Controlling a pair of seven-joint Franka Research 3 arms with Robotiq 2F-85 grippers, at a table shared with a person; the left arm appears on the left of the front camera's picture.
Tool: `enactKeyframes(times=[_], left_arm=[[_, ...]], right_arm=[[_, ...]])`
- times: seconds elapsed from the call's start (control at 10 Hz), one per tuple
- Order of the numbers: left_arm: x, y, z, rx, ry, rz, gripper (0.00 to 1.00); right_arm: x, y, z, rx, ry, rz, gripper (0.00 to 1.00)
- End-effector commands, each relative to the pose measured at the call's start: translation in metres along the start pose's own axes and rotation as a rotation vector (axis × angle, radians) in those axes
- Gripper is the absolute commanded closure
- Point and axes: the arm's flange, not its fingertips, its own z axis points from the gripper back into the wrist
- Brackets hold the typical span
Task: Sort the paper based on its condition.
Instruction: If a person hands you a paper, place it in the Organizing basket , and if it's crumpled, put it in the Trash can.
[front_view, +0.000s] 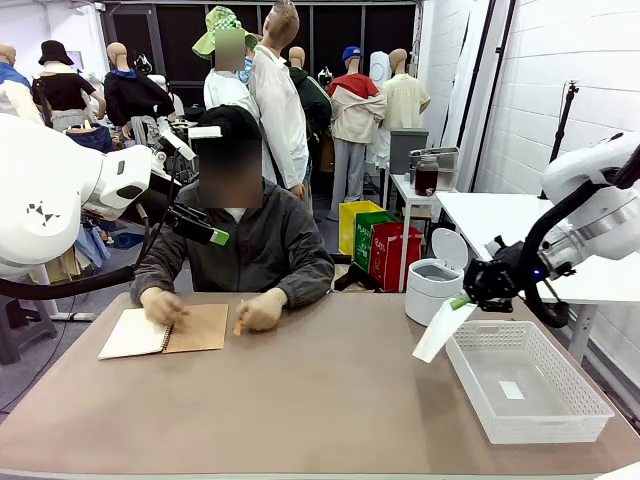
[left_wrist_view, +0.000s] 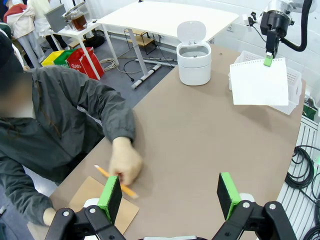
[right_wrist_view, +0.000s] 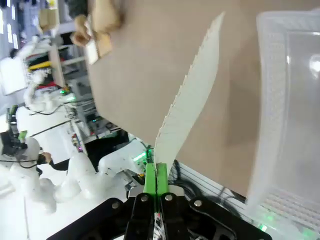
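One sheet of paper (front_view: 440, 332) hangs clamped in my right gripper (front_view: 462, 299), just left of the white basket (front_view: 541, 425). My left gripper (left_wrist_view: 170, 195) hovers empty, jaws spread.

Table (front_view: 330, 400) centre free; basket (front_view: 550, 425) right, bin (front_view: 433, 290) seemingly behind; notebook (front_view: 165, 330) left.
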Motion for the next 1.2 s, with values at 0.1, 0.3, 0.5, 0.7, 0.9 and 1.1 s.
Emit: enactKeyframes(times=[0.1,0.3,0.5,0.7,0.9,1.1], left_arm=[[-0.002,0.001,-0.001,-0.005,0.004,-0.010,0.00],[-0.002,0.001,-0.001,-0.005,0.004,-0.010,0.00],[-0.002,0.001,-0.001,-0.005,0.004,-0.010,0.00],[-0.002,0.001,-0.001,-0.005,0.004,-0.010,0.00],[-0.002,0.001,-0.001,-0.005,0.004,-0.010,0.00],[-0.002,0.001,-0.001,-0.005,0.004,-0.010,0.00]], right_arm=[[-0.009,-0.013,0.032,-0.091,-0.090,-0.018,1.00],[-0.011,-0.018,0.050,-0.133,-0.175,-0.034,1.00],[-0.014,-0.020,0.063,-0.178,-0.264,-0.053,1.00],[-0.017,-0.026,0.061,-0.224,-0.264,-0.079,1.00],[-0.025,-0.042,0.052,-0.261,-0.271,-0.120,1.00],[-0.036,-0.058,0.038,-0.268,-0.247,-0.153,1.00]])
